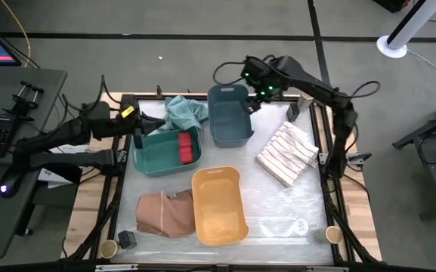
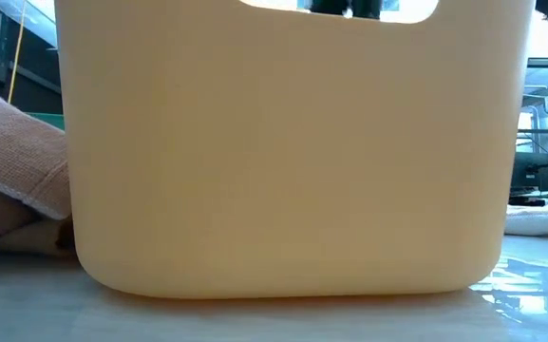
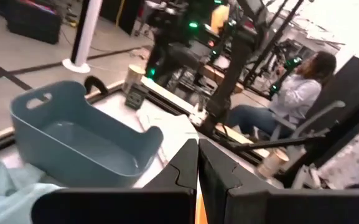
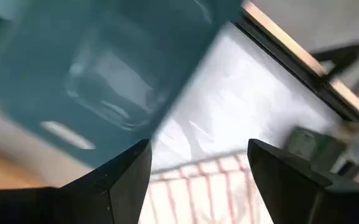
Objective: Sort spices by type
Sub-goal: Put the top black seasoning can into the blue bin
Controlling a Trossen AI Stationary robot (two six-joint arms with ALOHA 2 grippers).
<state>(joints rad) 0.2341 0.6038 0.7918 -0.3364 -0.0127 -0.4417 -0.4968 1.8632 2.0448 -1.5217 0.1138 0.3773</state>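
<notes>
Red boxy spices (image 1: 187, 146) are sitting inside the green bin (image 1: 154, 162); stiff and light by the look, best pinched across flat sides. Left gripper (image 1: 143, 128) is hovering over that bin's rim, fingers pressed together, empty, while right gripper (image 4: 198, 163) is hanging spread wide beyond the bin, by the blue bin (image 1: 229, 117).

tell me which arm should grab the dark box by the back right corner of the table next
Right, probably. Its open hand hovers at the blue bin's far right corner, near that dark grey box. The left hand, shut, sits over the green bin across the table.
</notes>
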